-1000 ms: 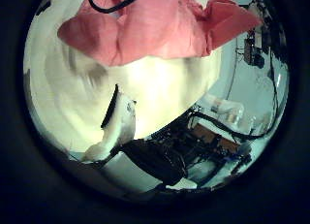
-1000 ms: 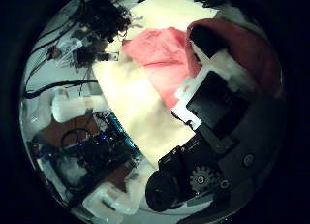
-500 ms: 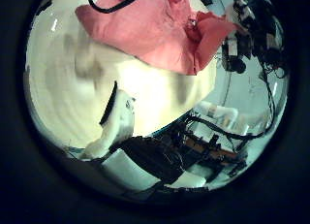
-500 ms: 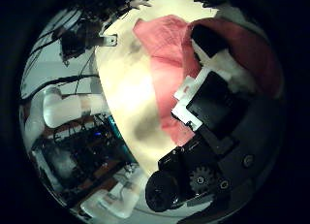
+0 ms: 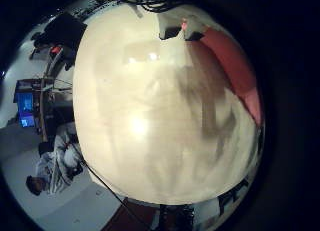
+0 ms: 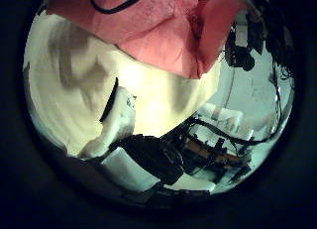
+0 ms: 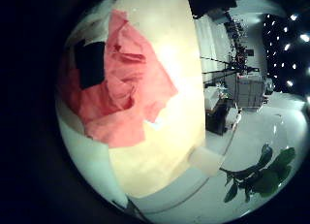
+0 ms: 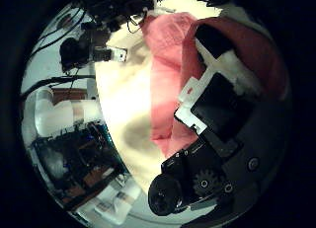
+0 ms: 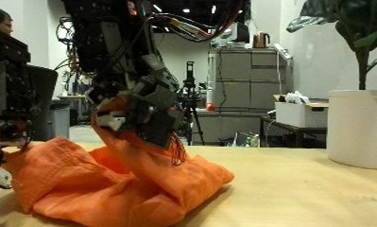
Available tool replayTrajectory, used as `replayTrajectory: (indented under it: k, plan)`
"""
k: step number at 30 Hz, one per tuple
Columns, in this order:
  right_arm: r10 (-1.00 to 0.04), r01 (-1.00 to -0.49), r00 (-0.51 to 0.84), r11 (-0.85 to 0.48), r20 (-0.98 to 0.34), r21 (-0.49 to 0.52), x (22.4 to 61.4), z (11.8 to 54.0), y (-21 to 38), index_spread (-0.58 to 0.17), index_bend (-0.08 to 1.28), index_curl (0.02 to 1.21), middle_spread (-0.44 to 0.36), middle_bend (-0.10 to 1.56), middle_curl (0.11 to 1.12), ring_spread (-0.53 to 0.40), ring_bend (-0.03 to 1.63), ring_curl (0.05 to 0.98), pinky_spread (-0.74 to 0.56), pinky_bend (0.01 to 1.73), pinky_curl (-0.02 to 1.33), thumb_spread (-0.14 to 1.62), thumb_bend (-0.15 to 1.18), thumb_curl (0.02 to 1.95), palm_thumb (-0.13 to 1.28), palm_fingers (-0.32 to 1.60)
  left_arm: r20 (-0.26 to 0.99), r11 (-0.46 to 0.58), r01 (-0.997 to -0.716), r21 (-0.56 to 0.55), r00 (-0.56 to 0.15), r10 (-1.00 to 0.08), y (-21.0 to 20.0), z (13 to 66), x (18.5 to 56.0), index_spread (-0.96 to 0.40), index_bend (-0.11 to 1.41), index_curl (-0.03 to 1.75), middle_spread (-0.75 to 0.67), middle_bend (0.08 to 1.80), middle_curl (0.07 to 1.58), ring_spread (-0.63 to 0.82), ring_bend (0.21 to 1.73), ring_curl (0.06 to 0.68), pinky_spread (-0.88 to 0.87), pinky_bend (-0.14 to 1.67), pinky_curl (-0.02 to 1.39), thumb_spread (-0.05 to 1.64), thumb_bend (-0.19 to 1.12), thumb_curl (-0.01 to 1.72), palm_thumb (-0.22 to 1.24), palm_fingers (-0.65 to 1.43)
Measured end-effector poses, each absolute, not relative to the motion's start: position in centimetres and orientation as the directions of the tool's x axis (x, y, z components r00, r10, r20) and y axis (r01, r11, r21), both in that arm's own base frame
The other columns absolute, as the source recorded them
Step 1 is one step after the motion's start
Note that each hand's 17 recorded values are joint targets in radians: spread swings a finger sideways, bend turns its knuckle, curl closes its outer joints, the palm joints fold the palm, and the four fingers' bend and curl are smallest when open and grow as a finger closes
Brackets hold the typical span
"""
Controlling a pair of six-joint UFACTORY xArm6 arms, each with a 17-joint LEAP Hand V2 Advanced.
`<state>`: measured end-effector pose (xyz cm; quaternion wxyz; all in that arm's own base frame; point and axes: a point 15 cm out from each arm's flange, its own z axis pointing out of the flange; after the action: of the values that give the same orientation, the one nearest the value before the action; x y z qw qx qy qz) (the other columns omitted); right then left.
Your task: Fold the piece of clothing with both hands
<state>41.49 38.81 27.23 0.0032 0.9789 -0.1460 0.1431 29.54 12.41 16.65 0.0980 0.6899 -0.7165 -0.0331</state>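
Note:
An orange garment lies bunched on the wooden table. One hand hangs just above it and lifts a fold of it, and the other is low at its left end; I cannot tell which hand is which there. In the right thumb side palm view the garment runs under the right hand's curled fingers. In the right little finger side palm view the garment is spread on the table. In the left thumb side palm view it hangs close to the left hand. In the left little finger side palm view it lies beside the bare table.
Grey cabinets and equipment racks stand behind the table. Bare tabletop lies under the left hand.
Both palm views have shifted, so the hands have moved. The garment now covers more of the table in the right thumb side view and sits closer in the left thumb side view.

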Motion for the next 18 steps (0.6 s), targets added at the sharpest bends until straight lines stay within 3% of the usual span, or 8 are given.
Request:
replayTrajectory:
  k: [2,3,6,7,10,12,14,18]
  plan:
    - [-0.288,-0.29,0.917,-0.956,0.277,-0.035,42.1,26.8,38.9,-0.29,0.81,0.99,-0.161,1.15,0.86,-0.26,1.24,0.762,-0.42,0.94,0.96,1.23,-0.04,0.82,0.88,0.81,0.098,0.045,-0.981,0.187,-0.027,-0.995,12.4,16.5,29.5,0.17,0.16,0.28,0.07,0.22,0.36,0.4,0.49,0.221,0.43,0.29,0.32,1.29,-0.01,0.3,0.53,0.12]
    - [-0.292,-0.293,0.915,-0.955,0.277,-0.038,42.3,26.8,38.8,-0.293,0.73,0.98,-0.16,1.08,0.85,-0.271,1.23,0.76,-0.45,0.91,0.95,1.25,-0.04,0.78,0.83,0.59,0.098,0.046,-0.981,0.188,-0.028,-0.995,12.4,16.4,29.5,0.17,0.16,0.28,0.07,0.21,0.36,0.4,0.49,0.22,0.42,0.29,0.32,1.29,-0.01,0.3,0.53,0.12]
    - [-0.314,-0.306,0.905,-0.949,0.289,-0.071,43.4,27.8,38.4,-0.331,0.33,0.82,-0.135,0.87,0.78,-0.282,1.25,0.743,-0.43,0.89,0.91,1.27,-0.03,0.7,0.78,0.06,0.097,0.048,-0.981,0.185,-0.03,-0.995,12.4,16.5,29.5,0.17,0.16,0.28,0.09,0.22,0.36,0.39,0.48,0.218,0.42,0.29,0.32,1.29,-0.01,0.3,0.53,0.12]
    - [-0.318,-0.308,0.902,-0.948,0.291,-0.081,43.6,28.1,38.3,-0.356,0.27,0.76,-0.119,0.79,0.74,-0.276,1.22,0.724,-0.39,0.88,0.9,1.28,-0.03,0.68,0.77,-0.03,0.096,0.048,-0.982,0.184,-0.031,-0.995,12.3,16.6,29.5,0.17,0.16,0.29,0.09,0.22,0.36,0.39,0.48,0.218,0.42,0.29,0.31,1.29,-0.01,0.3,0.53,0.12]
    - [-0.33,-0.311,0.902,-0.944,0.277,-0.11,43.6,29.4,38.0,-0.433,0.14,0.59,-0.051,0.52,0.61,-0.18,0.99,0.616,-0.21,0.85,0.84,1.27,-0.03,0.62,0.74,-0.19,0.097,0.047,-0.981,0.186,-0.029,-0.995,12.2,16.5,29.3,0.17,0.16,0.29,0.09,0.22,0.36,0.39,0.48,0.216,0.42,0.28,0.31,1.3,-0.01,0.3,0.53,0.12]
    - [-0.325,-0.302,0.914,-0.945,0.242,-0.129,43.2,29.8,38.2,-0.456,0.13,0.52,-0.011,0.41,0.55,-0.101,0.88,0.563,-0.08,0.83,0.81,1.27,-0.02,0.59,0.75,-0.19,0.096,0.048,-0.982,0.184,-0.031,-0.995,12.3,16.6,29.3,0.17,0.16,0.29,0.09,0.22,0.36,0.39,0.48,0.215,0.42,0.28,0.31,1.29,-0.01,0.3,0.53,0.13]
    - [-0.33,-0.302,0.922,-0.94,0.203,-0.158,42.9,30.5,38.2,-0.467,0.12,0.47,0.019,0.34,0.5,0.001,0.77,0.507,0.06,0.8,0.78,1.25,-0.01,0.57,0.77,-0.19,0.094,0.049,-0.983,0.179,-0.033,-0.995,12.3,16.8,29.5,0.17,0.16,0.29,0.09,0.22,0.36,0.39,0.48,0.214,0.42,0.28,0.31,1.3,-0.01,0.3,0.53,0.13]
    - [-0.378,-0.339,0.908,-0.917,0.184,-0.211,43.5,33.9,36.1,-0.469,0.12,0.39,0.046,0.27,0.45,0.098,0.68,0.44,0.23,0.71,0.7,1.22,0.03,0.58,0.91,-0.12,0.089,0.052,-0.984,0.169,-0.038,-0.995,12.1,17.5,29.6,0.17,0.16,0.29,0.1,0.22,0.36,0.39,0.48,0.212,0.42,0.28,0.31,1.3,-0.01,0.31,0.55,0.13]
